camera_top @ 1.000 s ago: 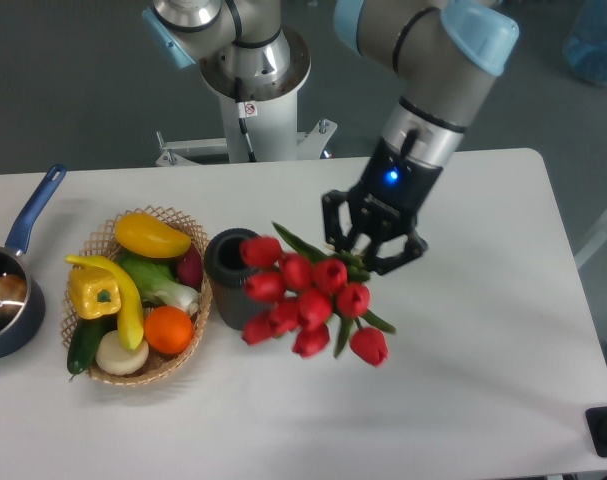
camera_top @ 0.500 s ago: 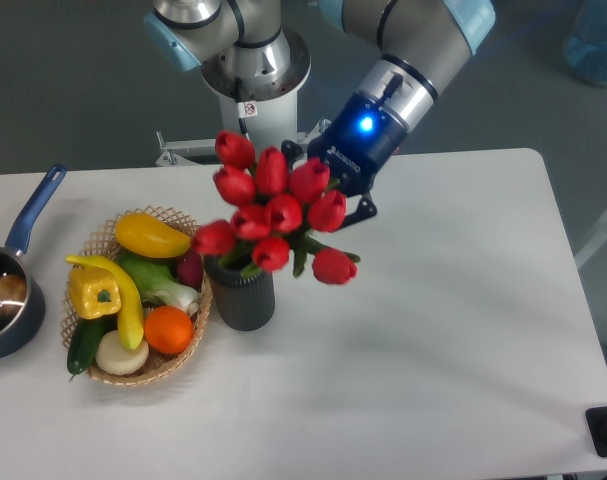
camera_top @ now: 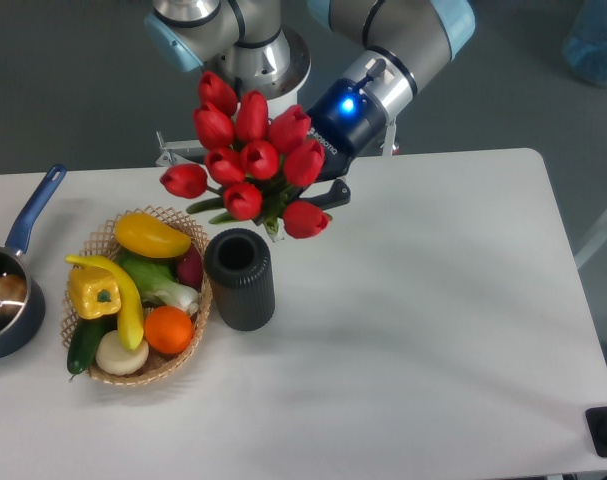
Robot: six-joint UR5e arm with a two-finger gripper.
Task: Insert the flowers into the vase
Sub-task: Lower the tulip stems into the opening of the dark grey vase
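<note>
The flowers, a bunch of red tulips with green stems, hang in the air above and just behind the vase, heads toward the camera and to the left. The gripper is shut on their stems; its fingers are mostly hidden behind the blooms. The vase, a dark ribbed cylinder with an open round mouth, stands upright on the white table right of the basket. The stem ends are above and right of the vase mouth and outside it.
A wicker basket of vegetables and fruit touches the vase's left side. A blue-handled saucepan sits at the table's left edge. The robot base stands behind the table.
The gripper swung the bunch from right of the vase up over it. Since half a second ago it has lifted further back and left, uncovering the vase mouth.
</note>
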